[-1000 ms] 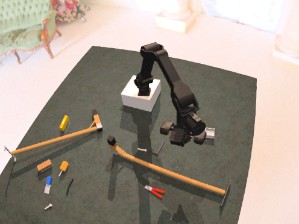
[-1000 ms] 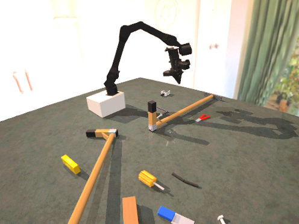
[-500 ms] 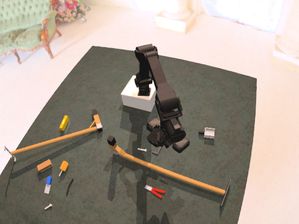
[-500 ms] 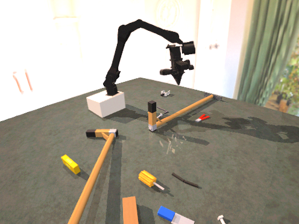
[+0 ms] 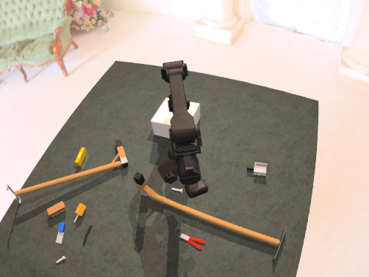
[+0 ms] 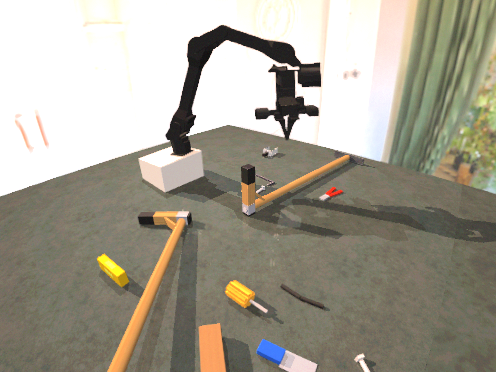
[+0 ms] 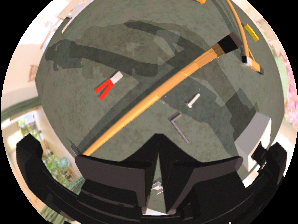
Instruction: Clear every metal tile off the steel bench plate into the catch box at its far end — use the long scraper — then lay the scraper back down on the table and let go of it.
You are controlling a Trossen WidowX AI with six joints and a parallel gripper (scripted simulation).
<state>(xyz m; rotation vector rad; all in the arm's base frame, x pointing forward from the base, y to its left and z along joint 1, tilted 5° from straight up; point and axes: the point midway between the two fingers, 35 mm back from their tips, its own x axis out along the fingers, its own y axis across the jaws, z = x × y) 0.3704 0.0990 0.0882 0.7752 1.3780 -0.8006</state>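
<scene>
My gripper [image 6: 287,135] [image 7: 159,139] is shut and empty, high above the table near the nearer long tool. That tool has an orange handle [image 5: 216,220] [image 6: 305,178] [image 7: 150,100], a wide thin dark blade [image 5: 280,243] and an upright grip with a black end [image 5: 139,179] [image 6: 248,175] [image 7: 228,43]. A second long tool [image 5: 71,179] [image 6: 150,295] lies on the left in the top view, with a thin metal head [image 5: 13,193]. Faint pale patches show on the table; I cannot make out a steel plate, tiles or a catch box for certain.
A bolt [image 5: 177,190] [image 7: 194,100] and a hex key [image 7: 180,129] lie beside the nearer tool, red pliers [image 5: 195,242] [image 6: 334,193] across from them. A small pale pan [image 5: 260,169] is at the right. A yellow block [image 5: 80,156], brown block [image 5: 56,209] and screwdriver [image 5: 80,209] lie left.
</scene>
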